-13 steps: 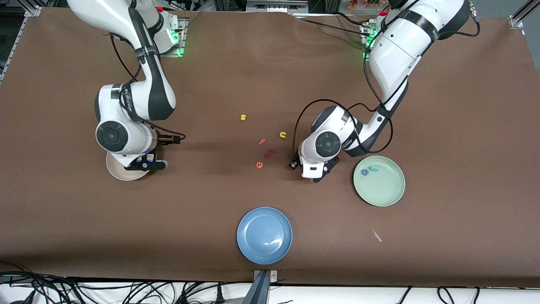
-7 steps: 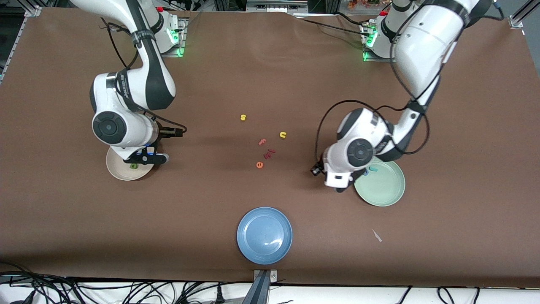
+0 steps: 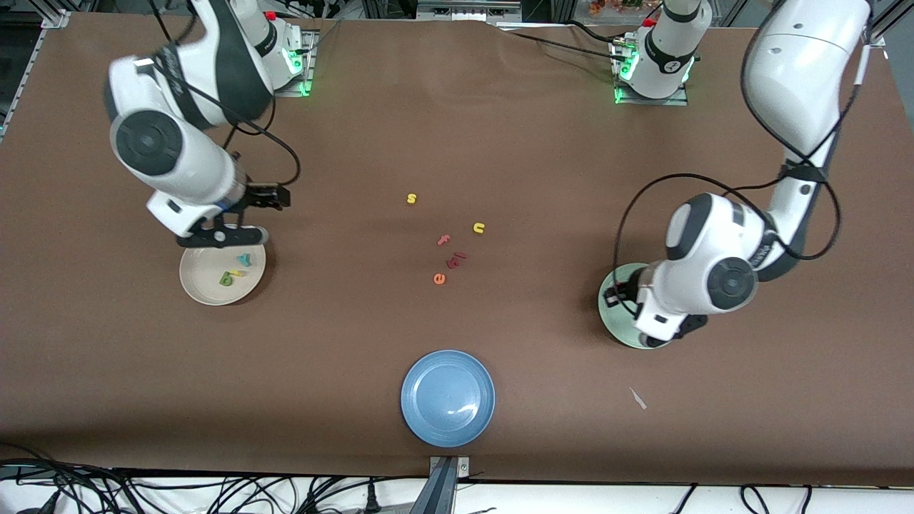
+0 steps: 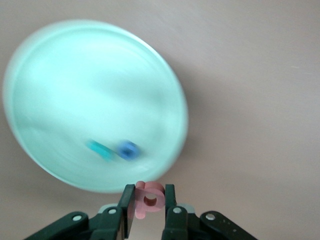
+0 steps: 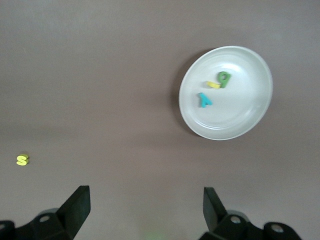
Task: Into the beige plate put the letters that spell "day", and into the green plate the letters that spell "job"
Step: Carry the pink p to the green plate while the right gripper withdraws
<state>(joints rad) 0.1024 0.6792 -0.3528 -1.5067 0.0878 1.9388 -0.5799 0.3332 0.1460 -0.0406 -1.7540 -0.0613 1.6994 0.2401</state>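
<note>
My left gripper is shut on the red-pink "b" and hangs over the green plate, at its edge. In the left wrist view, the teal "j" and the blue "o" lie in the green plate. The left arm hides them in the front view. The beige plate holds the green letter, the yellow letter and the teal "y". My right gripper is open and holds nothing, up over that plate's edge toward the bases.
Loose letters lie mid-table: a yellow "s", a yellow "u", a pink "f", a dark red piece and an orange "e". A blue plate sits near the front edge. A white scrap lies nearby.
The left arm has swung from beside the loose letters to over the green plate, carrying the "b". The right arm has lifted back from the beige plate, uncovering its letters.
</note>
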